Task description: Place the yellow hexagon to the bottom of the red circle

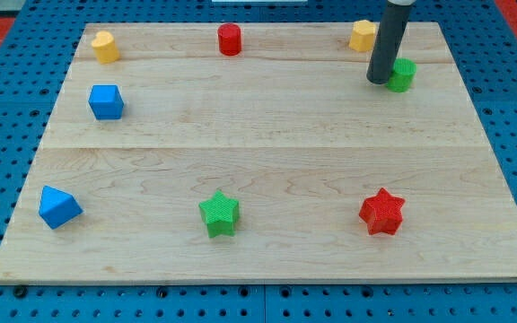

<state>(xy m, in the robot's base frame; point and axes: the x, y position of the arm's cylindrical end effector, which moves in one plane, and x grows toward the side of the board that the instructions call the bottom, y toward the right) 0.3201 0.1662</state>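
The red circle (230, 39) stands near the top edge of the wooden board (267, 152), a little left of centre. A yellow block that looks like the hexagon (362, 36) sits at the top right, partly behind my rod. My tip (380, 82) rests just below and to the right of that block, apart from it. It touches or nearly touches the left side of a green block (403, 74), which is a circle. A second yellow block (105, 47), rounded in shape, sits at the top left.
A blue cube (106, 102) lies at the left. A blue triangle-like block (58, 207) sits at the bottom left. A green star (219, 214) and a red star (382, 213) lie near the bottom edge.
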